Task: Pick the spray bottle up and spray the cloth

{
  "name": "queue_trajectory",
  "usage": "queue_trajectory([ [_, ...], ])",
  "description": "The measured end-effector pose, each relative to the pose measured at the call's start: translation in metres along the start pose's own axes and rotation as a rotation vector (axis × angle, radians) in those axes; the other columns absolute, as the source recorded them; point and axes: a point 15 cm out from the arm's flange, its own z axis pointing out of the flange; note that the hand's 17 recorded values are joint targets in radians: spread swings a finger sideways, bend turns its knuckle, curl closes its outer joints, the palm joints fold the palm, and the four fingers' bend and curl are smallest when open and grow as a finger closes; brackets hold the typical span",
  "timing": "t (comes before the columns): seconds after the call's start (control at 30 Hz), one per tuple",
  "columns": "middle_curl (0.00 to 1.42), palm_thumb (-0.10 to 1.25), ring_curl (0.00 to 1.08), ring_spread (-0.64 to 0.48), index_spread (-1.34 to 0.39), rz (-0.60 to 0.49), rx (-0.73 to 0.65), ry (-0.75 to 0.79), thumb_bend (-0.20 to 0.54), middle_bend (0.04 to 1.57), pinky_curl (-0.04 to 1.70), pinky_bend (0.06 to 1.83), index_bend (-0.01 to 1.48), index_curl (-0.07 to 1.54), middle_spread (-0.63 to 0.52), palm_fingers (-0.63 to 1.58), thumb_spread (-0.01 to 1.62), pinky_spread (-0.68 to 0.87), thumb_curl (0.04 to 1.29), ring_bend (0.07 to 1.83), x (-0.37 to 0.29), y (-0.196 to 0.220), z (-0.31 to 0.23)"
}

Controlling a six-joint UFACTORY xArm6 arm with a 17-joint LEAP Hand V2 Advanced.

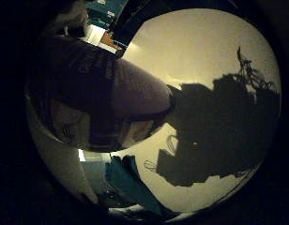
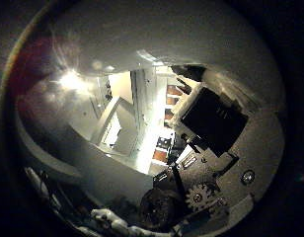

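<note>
**Bottle Held Close Above the Table**

The pale table (image 1: 201, 51) spread widest below the palm, with the dark shadow (image 1: 219, 131) of hand and arm cast across it — a sign the hand was raised off the surface. The spray bottle (image 1: 111, 93) filled much of the little-finger view, pressed near the palm, probably so its nozzle could be aimed. The hand (image 2: 211, 168) appeared wrapped around it, though the fingers' curl was hard to confirm. A teal cloth (image 1: 128, 180) lay beside — likely the target.

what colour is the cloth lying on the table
Teal, folded on the pale table; the cloth shows best in the little finger side palm view.
</note>
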Motion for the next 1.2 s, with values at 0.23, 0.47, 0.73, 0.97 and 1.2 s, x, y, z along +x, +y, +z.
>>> queue_trajectory([
  [0.23, 0.66, 1.10, 0.57, -0.15, -0.15, -0.158, -0.247, 0.159, -0.017, 1.29, 0.79, 1.20, 1.14, 0.68, -0.09, 1.23, 1.02, -0.20, 0.49, 1.41, -0.032, 0.020, -0.011],
  [0.47, 0.64, 1.09, 0.57, -0.15, -0.15, -0.350, -0.544, 0.384, -0.014, 1.32, 0.87, 1.17, 1.17, 0.66, -0.09, 1.21, 1.04, -0.19, 0.52, 1.43, -0.092, 0.019, -0.026],
  [0.73, 0.62, 1.09, 0.56, -0.15, -0.15, -0.514, -0.881, 0.660, -0.014, 1.33, 0.94, 1.13, 1.19, 0.64, -0.09, 1.22, 1.04, -0.20, 0.54, 1.43, -0.148, 0.055, -0.012],
  [0.97, 0.61, 1.09, 0.56, -0.15, -0.14, -0.677, -1.088, 0.929, -0.014, 1.34, 0.99, 1.10, 1.20, 0.64, -0.09, 1.21, 1.05, -0.21, 0.54, 1.44, -0.188, 0.097, 0.014],
  [1.2, 0.61, 1.07, 0.56, -0.15, -0.15, -0.818, -1.154, 1.176, -0.014, 1.35, 1.02, 1.08, 1.20, 0.63, -0.09, 1.21, 1.07, -0.21, 0.54, 1.45, -0.223, 0.141, 0.050],
])
